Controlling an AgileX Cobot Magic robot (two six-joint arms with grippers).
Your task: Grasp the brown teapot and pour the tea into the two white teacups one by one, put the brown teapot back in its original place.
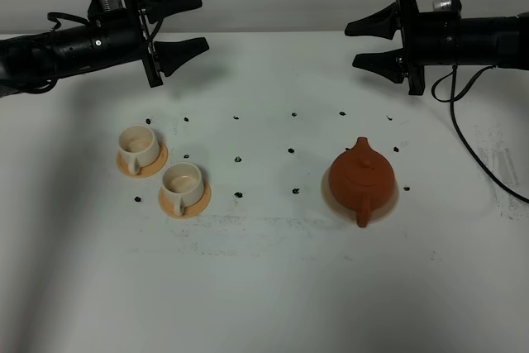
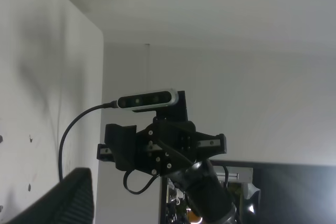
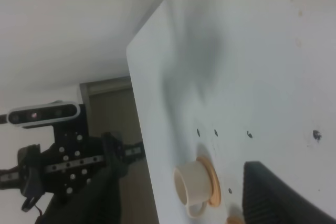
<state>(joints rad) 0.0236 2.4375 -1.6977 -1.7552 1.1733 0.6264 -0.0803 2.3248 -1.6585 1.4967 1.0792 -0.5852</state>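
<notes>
Your left gripper and right gripper stood apart, empty. The brown teapot looked heavy, brittle and smooth; its handle, probably the near-side stub, suited gripping.

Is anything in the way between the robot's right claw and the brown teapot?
No, nothing visible is. The right gripper hangs open near the back of the white table, and only bare tabletop with tiny black marks lies between it and the brown teapot. The two white teacups stand far off on the other side.
</notes>
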